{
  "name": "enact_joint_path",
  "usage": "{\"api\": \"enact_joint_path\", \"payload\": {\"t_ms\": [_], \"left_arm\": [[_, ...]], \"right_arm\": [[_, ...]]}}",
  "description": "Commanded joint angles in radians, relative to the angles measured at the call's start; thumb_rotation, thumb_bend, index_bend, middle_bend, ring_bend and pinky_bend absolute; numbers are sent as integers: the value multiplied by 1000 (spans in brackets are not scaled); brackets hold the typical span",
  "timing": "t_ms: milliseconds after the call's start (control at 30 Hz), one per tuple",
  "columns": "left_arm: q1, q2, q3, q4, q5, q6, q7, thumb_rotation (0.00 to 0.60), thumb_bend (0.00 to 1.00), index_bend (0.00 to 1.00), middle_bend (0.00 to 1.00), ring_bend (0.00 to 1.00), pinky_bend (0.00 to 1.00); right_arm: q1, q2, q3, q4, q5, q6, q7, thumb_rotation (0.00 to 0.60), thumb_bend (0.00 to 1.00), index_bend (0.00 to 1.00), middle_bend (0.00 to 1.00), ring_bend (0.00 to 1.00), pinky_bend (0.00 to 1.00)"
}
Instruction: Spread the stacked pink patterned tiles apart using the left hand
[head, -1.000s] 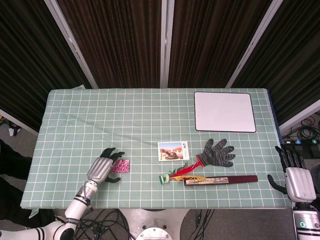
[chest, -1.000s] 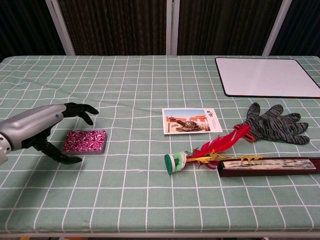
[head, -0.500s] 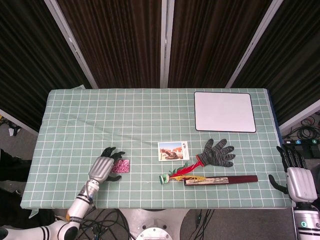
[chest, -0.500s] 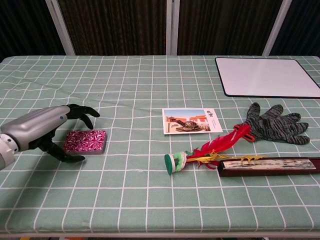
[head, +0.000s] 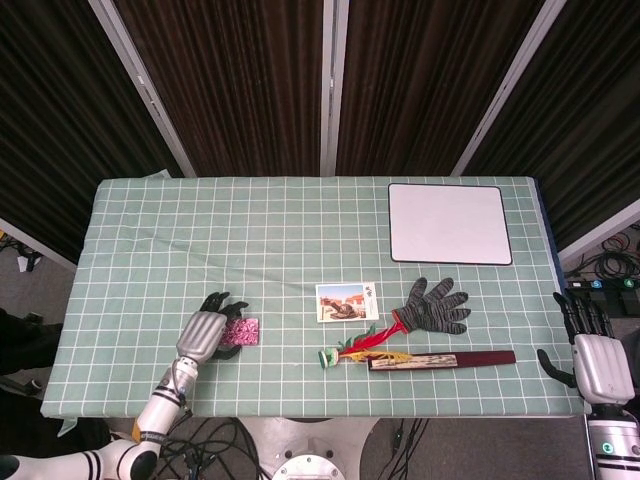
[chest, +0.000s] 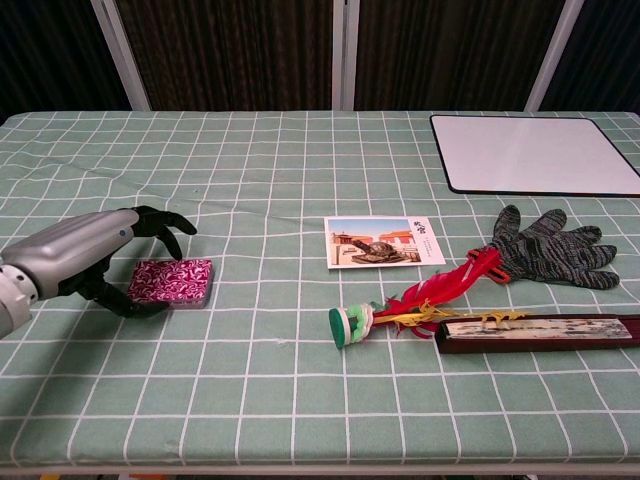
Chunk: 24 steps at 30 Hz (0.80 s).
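my left hand (chest: 85, 258) sits over the near-left edge of the pink tile stack (chest: 172, 281), fingers curled above it, thumb low at the front edge. not gripping yet, nothing held (contact w/ thumb unclear). i've got it cupped so fingertips can drag top tiles sideways. stack is still squared up on the cloth, left of the postcard (chest: 381, 241). right hand (head: 598, 362) idle off the table edge, fingers apart, empty.
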Motion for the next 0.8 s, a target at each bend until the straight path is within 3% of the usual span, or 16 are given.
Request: {"api": "enact_joint_path", "payload": {"t_ms": [33,800], "left_arm": [[0,-1,1,1,1,3,1,600,269,196,306,54,55],[3,-7,5,7,13,29,-6,600,285,215,369,73,56]], "right_arm": [[1,0,1,1,3,-3,0,600,229,0,0,0,0],[2,-4,4,8,22,-18,2,600,228,0,0,0,0]]}}
